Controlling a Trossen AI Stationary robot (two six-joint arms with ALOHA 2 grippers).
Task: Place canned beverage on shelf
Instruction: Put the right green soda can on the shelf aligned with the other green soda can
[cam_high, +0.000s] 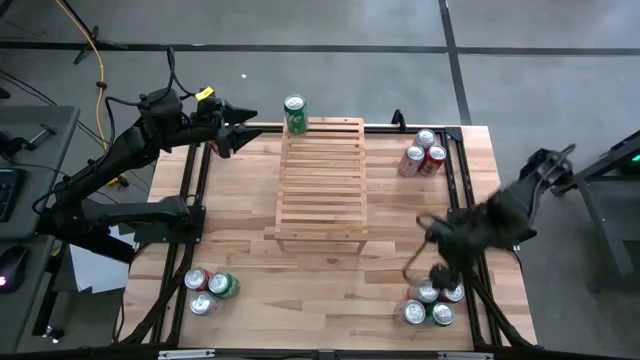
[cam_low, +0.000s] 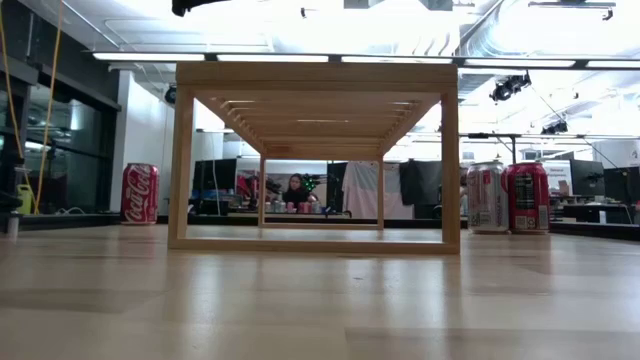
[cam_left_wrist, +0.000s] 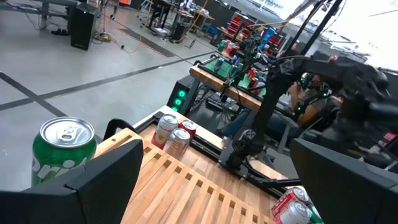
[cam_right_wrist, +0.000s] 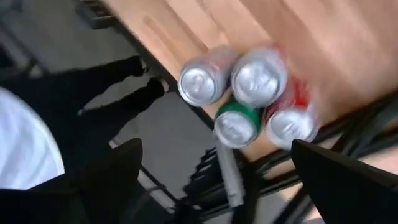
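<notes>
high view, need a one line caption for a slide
Green can stands on the shelf's far-left corner, open left gripper beside it; open right gripper hovers above four cans.

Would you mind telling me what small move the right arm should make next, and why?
Probably lower the right gripper straight down onto one can in the cluster of four cans at the table's near right corner. It hangs open above them, holding nothing, and the shelf carries only one green can, at its far end beside the open left gripper.

Pale slatted wood shelf (cam_high: 322, 180), smooth wooden table (cam_high: 250, 250), shiny metal green can (cam_high: 295, 114)
</notes>
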